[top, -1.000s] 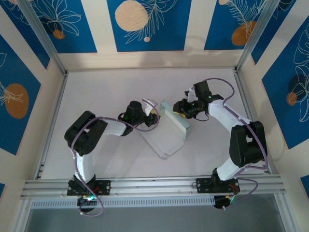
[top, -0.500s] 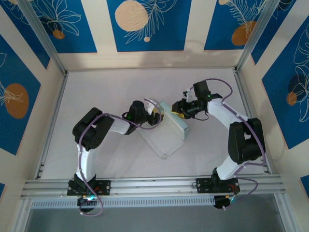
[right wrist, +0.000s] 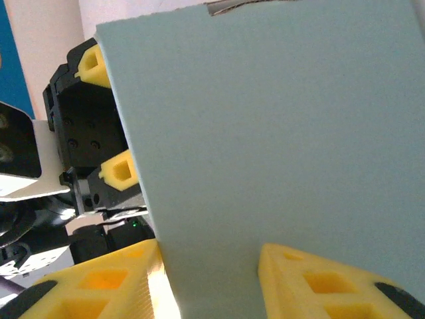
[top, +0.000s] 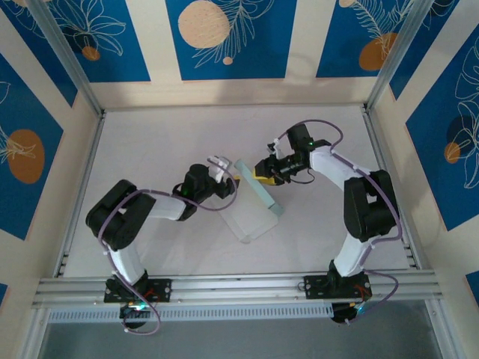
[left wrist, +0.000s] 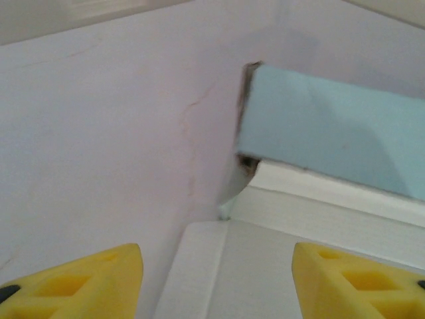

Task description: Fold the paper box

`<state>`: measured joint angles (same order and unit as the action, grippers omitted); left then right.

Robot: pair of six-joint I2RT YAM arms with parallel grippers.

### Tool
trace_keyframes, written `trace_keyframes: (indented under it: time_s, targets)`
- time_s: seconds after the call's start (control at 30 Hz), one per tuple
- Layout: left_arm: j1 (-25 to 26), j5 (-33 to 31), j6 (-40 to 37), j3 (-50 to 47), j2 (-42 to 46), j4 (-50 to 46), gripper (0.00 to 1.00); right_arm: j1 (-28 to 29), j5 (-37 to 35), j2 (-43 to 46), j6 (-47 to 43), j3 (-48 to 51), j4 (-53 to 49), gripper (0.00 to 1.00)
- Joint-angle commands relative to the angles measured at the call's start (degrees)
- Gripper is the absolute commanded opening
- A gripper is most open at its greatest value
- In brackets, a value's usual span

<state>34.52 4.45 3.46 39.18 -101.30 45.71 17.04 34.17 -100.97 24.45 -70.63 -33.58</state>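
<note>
The paper box (top: 249, 218) lies as pale card in the middle of the table, with one pale grey-green panel (top: 260, 190) standing up along its far right side. My right gripper (top: 259, 173) reaches in from the right and is part open against that panel (right wrist: 279, 133), which is not gripped between its yellow fingers (right wrist: 312, 282). My left gripper (top: 227, 177) sits at the box's far left corner, open. In the left wrist view a flat white flap (left wrist: 226, 269) lies below and between its wide-spread fingertips (left wrist: 89, 282), in front of the upright panel (left wrist: 325, 133). The left gripper (right wrist: 106, 116) faces the right wrist camera past the panel's edge.
The white table (top: 157, 142) has free room to the left and at the back. Pale walls with blue panels (top: 224, 37) close three sides. An aluminium rail (top: 239, 286) with both arm bases runs along the near edge.
Both grippers and the box have shifted left. The left gripper has opened wider, and its elbow has swung down and to the left. The right gripper stays part open against the panel.
</note>
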Motion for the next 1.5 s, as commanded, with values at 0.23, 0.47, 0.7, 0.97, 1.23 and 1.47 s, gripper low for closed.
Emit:
trace_keyframes:
  time_s: [0.23,0.47,0.7,0.97,1.23,1.47]
  targets:
    - [-1.32,-3.34,0.9,1.26,-0.5,0.6,0.6,-0.89,-7.99,-0.83,-2.11,-3.88,-5.68,0.55]
    - [-1.24,-4.14,5.56,-0.07,0.68,1.06,0.59,-2.52,-9.14,0.19,-1.35,-6.92,-7.01,0.62]
    - [-0.91,-7.6,8.62,0.11,8.4,-6.22,0.59,-1.38,-23.53,7.61,-2.45,-6.7,-9.89,0.68]
    - [-0.68,-13.54,10.09,0.63,19.26,-18.7,0.61,5.97,-38.9,10.0,-7.7,-13.72,-19.29,0.71]
    - [-0.35,-15.16,11.77,-0.26,31.34,-28.09,0.61,14.78,-52.74,3.64,-11.4,-20.71,-26.99,0.61]
    - [-0.28,-14.91,11.78,-1.81,37.15,-31.02,0.61,15.6,-55.15,0.38,-11.21,-21.92,-27.7,0.33]
